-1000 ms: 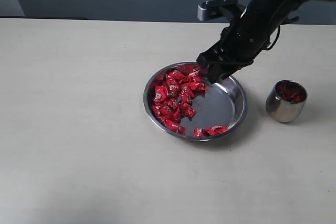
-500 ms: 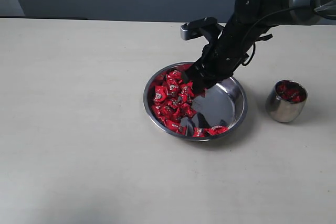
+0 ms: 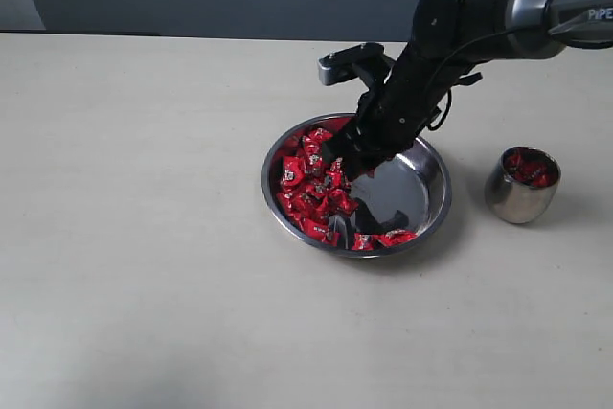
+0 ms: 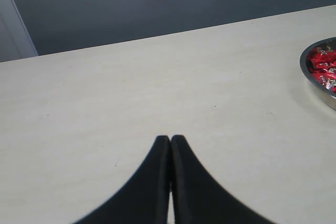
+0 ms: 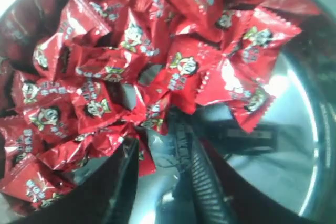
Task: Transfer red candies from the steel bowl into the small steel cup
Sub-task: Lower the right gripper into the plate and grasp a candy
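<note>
Black left gripper (image 4: 170, 140): in the left wrist view it hangs above the bare cream table (image 4: 131, 87), well apart from the steel bowl (image 4: 310, 77), whose rim shows only at the frame edge. This arm does not appear in the exterior view.

Right arm: it enters from the upper right of the exterior view and slopes down and leftward across the far rim of the steel bowl (image 3: 433, 158). The right gripper (image 3: 347, 166) points down into the dish, near its middle.

Surroundings, left to right:
- The table (image 3: 144, 198) carries the bowl just right of centre.
- The red candies (image 3: 308, 189) lie heaped in the left half of the bowl. A few more lie against the near rim. The right half of the floor is bare steel.
- The small steel cup (image 3: 517, 200) stands upright to the right of the bowl, near it but apart. Red wrappers show inside it.
- The arm's lower link and gripper body hide part of the far side of the heap.

Gripper state:
- Left: the jaws are pressed together, with nothing between them.
- Right gripper (image 5: 156, 135): the jaws stand apart. The fingertips (image 5: 181, 129) sit at the edge of the red candies (image 5: 131, 61), above the wrappers, over the bare floor of the bowl (image 5: 283, 129). No sweet is clamped.
</note>
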Tool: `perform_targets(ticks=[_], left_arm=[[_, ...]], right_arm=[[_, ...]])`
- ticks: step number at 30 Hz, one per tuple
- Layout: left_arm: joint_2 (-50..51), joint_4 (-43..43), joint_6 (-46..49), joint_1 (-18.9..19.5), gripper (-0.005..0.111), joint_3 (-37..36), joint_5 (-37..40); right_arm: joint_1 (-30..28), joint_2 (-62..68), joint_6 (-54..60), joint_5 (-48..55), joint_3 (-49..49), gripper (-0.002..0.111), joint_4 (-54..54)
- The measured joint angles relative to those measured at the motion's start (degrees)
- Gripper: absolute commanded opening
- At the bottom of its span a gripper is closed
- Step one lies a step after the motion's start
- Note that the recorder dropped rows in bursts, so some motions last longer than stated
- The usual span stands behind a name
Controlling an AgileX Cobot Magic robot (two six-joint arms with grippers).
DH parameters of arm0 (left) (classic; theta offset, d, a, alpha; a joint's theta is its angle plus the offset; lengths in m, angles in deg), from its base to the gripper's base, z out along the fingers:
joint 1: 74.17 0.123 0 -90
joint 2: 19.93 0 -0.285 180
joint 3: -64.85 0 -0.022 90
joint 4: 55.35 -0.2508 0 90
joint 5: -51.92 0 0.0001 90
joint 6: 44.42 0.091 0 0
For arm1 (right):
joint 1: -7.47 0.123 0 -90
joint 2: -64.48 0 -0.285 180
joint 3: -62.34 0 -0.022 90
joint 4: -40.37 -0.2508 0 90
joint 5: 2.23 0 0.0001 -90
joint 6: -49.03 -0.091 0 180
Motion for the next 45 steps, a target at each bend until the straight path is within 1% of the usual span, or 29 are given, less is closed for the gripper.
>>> perform_targets(ticks=[4, 13, 34, 36, 39, 41, 42, 45], left_arm=[[0.0, 0.0, 0.0, 0.0, 0.0, 0.0, 0.0], [0.0, 0.0, 0.0, 0.0, 0.0, 0.0, 0.0], [0.0, 0.0, 0.0, 0.0, 0.0, 0.0, 0.0], [0.0, 0.0, 0.0, 0.0, 0.0, 0.0, 0.0], [0.0, 0.0, 0.0, 0.0, 0.0, 0.0, 0.0], [0.0, 0.0, 0.0, 0.0, 0.0, 0.0, 0.0], [0.0, 0.0, 0.0, 0.0, 0.0, 0.0, 0.0], [0.0, 0.0, 0.0, 0.0, 0.0, 0.0, 0.0]], right_arm=[[1.5, 1.2, 0.2, 0.6, 0.0, 0.034, 0.1], [2.5, 1.2, 0.3, 2.6, 0.0, 0.034, 0.1], [2.5, 3.4, 0.3, 2.7, 0.0, 0.034, 0.2], [2.5, 3.4, 0.3, 2.7, 0.0, 0.031, 0.2], [2.5, 3.9, 0.3, 2.8, 0.0, 0.018, 0.2], [2.5, 4.2, 0.3, 2.9, 0.0, 0.008, 0.2], [2.5, 4.2, 0.3, 3.0, 0.0, 0.004, 0.2], [2.5, 4.2, 0.3, 3.1, 0.0, 0.002, 0.2]])
